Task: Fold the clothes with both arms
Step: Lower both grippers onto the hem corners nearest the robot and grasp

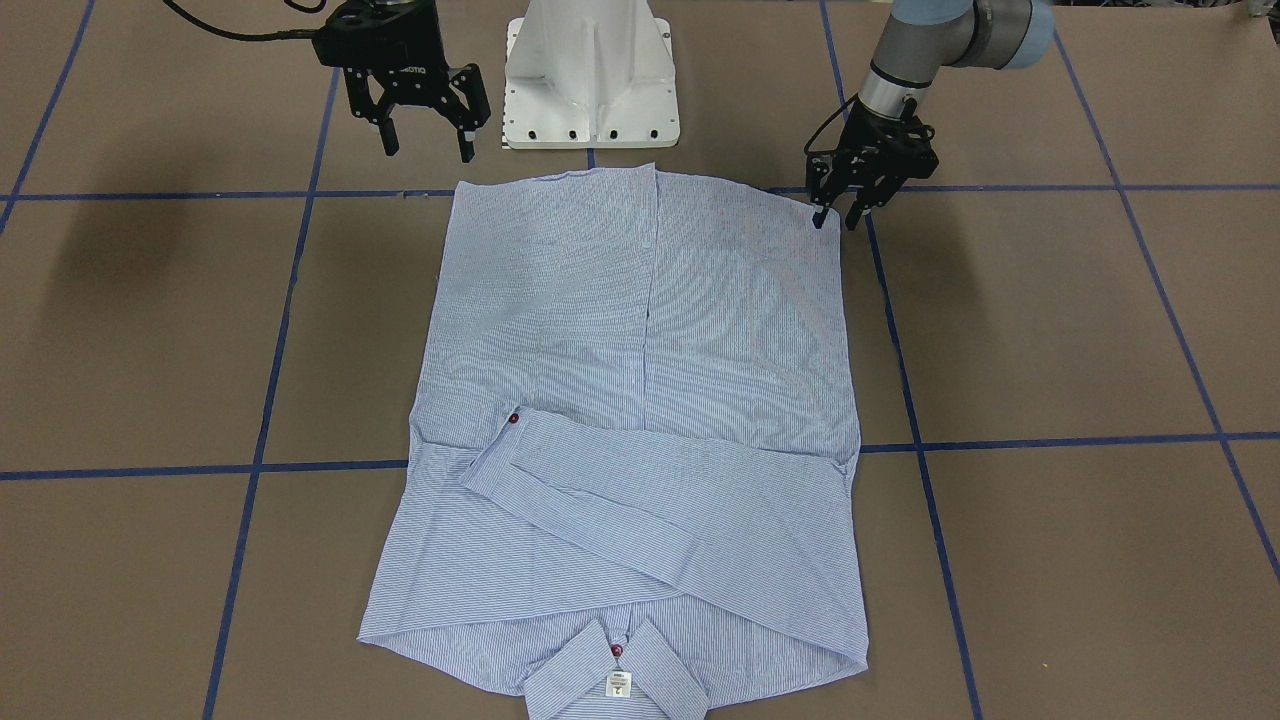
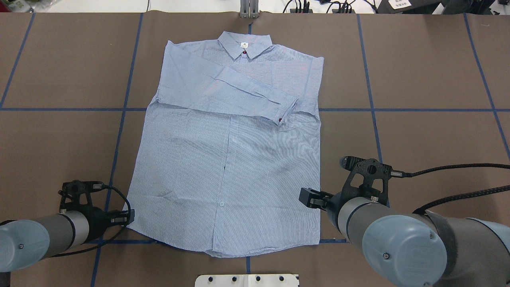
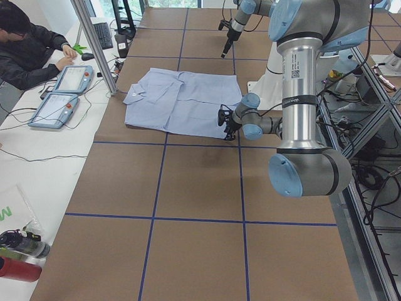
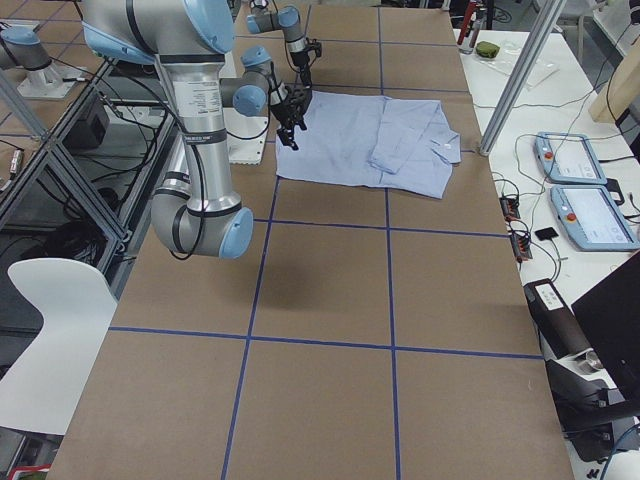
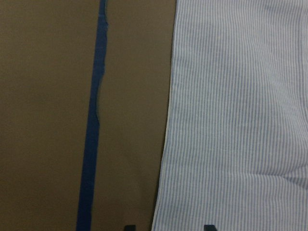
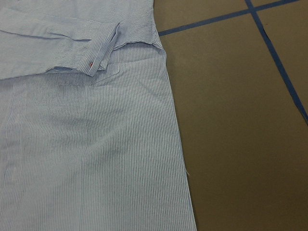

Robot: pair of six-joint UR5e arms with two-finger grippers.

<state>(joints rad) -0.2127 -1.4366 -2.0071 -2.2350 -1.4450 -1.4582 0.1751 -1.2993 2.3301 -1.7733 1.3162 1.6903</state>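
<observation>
The light blue striped shirt [image 1: 640, 400] [image 2: 231, 159] lies flat on the brown table, collar [image 2: 244, 44] away from the robot and a sleeve [image 2: 239, 91] folded across the chest. My left gripper [image 1: 835, 218] [image 2: 130, 217] is low at the hem corner on the robot's left. It is open, and in the left wrist view its fingertips [image 5: 208, 226] straddle the shirt's edge [image 5: 166, 144]. My right gripper [image 1: 427, 145] [image 2: 308, 198] hangs open above the table, just beyond the opposite hem corner, holding nothing. The right wrist view shows the shirt's side edge [image 6: 171, 120] and a sleeve cuff [image 6: 96, 53].
The white pedestal base [image 1: 590, 90] stands just behind the hem. Blue tape lines [image 1: 290, 300] grid the brown surface. A metal post [image 2: 250, 8] rises past the collar. A person [image 3: 25, 50] sits at a side table with two control tablets [image 3: 66, 91].
</observation>
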